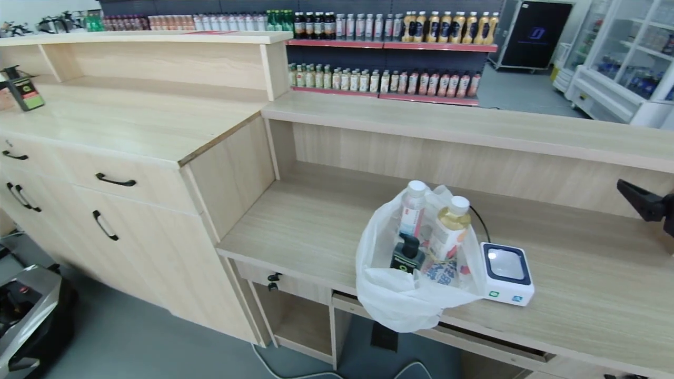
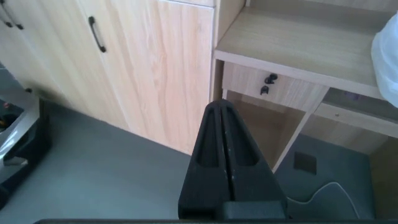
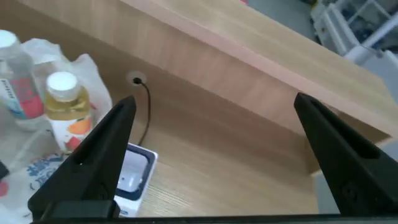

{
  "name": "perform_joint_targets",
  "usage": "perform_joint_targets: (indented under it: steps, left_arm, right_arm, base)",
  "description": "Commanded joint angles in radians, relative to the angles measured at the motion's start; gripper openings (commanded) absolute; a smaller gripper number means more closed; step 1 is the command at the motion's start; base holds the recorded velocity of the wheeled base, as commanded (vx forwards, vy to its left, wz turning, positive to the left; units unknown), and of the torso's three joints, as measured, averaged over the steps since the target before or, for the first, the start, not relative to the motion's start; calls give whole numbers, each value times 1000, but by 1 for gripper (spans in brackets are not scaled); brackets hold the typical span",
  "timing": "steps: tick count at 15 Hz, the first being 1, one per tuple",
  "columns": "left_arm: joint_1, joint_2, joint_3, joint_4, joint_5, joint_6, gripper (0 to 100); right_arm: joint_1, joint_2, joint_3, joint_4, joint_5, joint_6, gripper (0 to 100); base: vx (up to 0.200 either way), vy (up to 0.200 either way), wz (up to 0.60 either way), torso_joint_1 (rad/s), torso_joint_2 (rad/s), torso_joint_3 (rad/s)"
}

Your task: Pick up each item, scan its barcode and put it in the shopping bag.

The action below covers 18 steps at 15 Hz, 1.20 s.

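Items look bagged; white plastic shopping bag (image 1: 405, 295) overhangs light wooden counter's (image 1: 579, 295) front edge. Right gripper (image 3: 213, 99) splayed empty, left gripper (image 2: 222, 109) clenched empty: don't snag bag

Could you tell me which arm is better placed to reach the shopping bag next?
Right, I think. The right claw, open, hangs over the counter beside the scanner and shopping bag; the left claw is shut, held high by the cabinet.
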Motion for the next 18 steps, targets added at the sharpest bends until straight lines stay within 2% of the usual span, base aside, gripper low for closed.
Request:
perform_joint_targets:
  steps: [1, 3, 4, 8, 12, 14, 15, 18]
  left_arm:
    - [0, 0, 0, 0, 0, 0, 0]
    - [0, 0, 0, 0, 0, 0, 0]
    - [0, 0, 0, 0, 0, 0, 0]
    - [0, 0, 0, 0, 0, 0, 0]
    - [0, 0, 0, 0, 0, 0, 0]
    - [0, 0, 0, 0, 0, 0, 0]
    - [0, 0, 0, 0, 0, 0, 0]
    - [0, 0, 0, 0, 0, 0, 0]
  right_arm:
    - [28, -80, -12, 37, -56, 33, 100]
    - [69, -129, -5, 59, -150, 46, 100]
    - [86, -166, 9, 59, -158, 71, 100]
    - [86, -328, 96, 69, -156, 112, 100]
    - [138, -471, 359, 71, -155, 194, 100]
    - [179, -649, 555, 89, -136, 244, 100]
    - [202, -741, 555, 207, -95, 270, 100]
    - [213, -980, 555, 424, 42, 283, 100]
  base:
    - [0, 0, -600, -2, 2, 2]
    - [0, 0, -600, -5, 5, 2]
    - [0, 0, -600, 2, 2, -2]
    - [0, 0, 0, 0, 0, 0]
    - [0, 0, 0, 32, -63, -29]
    - [0, 0, 0, 63, -141, -61]
    - [0, 0, 0, 0, 0, 0]
    - [0, 0, 0, 0, 0, 0]
